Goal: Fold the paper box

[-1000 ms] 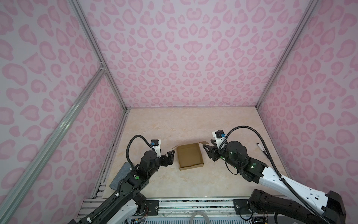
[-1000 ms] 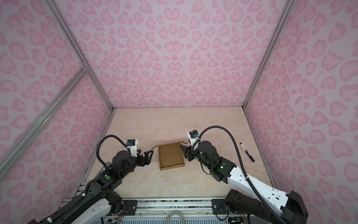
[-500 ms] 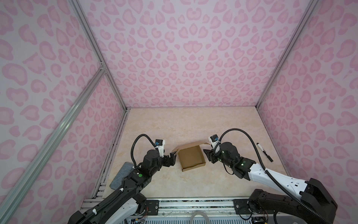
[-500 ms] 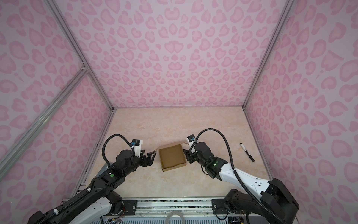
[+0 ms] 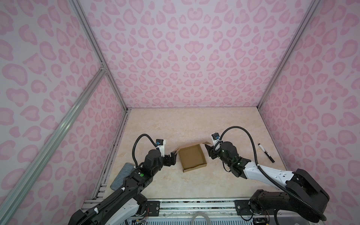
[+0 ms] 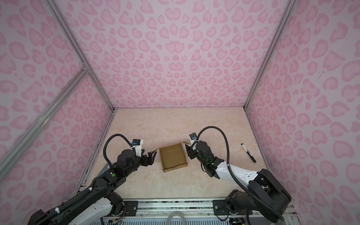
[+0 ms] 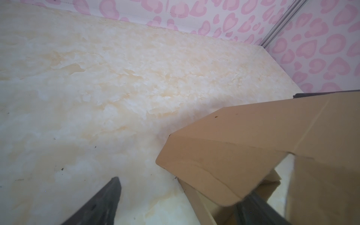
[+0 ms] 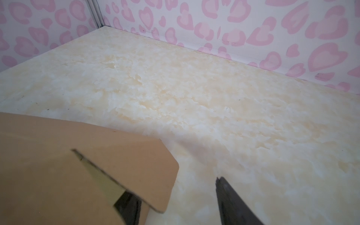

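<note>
Right now I see the paper box (image 5: 191, 158) sitting open-topped on the table (image 5: 175, 124), between my two grippers. My left gripper (image 5: 174, 157) holds its jaws apart at the box's far left corner flap. My right gripper (image 5: 208, 153), jaws also apart, sits at the far right flap, clamping nothing.

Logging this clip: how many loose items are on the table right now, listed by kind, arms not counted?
Brown cardboard box: 1
Black marker pen: 1
Grey felt block: 1
Total: 3
</note>
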Controlling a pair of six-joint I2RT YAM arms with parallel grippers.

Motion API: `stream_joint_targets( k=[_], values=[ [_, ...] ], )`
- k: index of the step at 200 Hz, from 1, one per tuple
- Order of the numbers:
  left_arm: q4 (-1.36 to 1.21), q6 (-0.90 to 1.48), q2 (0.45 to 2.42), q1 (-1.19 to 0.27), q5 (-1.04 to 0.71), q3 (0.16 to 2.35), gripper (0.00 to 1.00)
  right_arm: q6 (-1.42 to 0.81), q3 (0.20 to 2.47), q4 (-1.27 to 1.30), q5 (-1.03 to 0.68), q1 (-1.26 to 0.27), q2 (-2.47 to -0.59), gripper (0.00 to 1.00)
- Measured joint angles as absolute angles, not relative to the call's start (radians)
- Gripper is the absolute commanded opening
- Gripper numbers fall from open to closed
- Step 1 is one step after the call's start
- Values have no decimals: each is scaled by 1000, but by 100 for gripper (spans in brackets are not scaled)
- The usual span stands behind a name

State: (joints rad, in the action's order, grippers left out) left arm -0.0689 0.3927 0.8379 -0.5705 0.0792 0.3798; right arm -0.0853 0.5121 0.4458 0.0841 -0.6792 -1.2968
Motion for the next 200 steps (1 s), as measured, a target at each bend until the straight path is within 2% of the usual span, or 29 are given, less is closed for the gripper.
stream_joint_targets(
  k=[32,118,200],
  values=[
    [-69,393,840,-570,86,380,90,-75,506,535,17,-672,-1312,59],
    [-70,413,857,-570,94,399,89,-80,517,524,-86,-670,-1277,32],
    [-67,498,847,-570,43,398,81,-140,523,441,-105,-735,-1251,22]
  ],
)
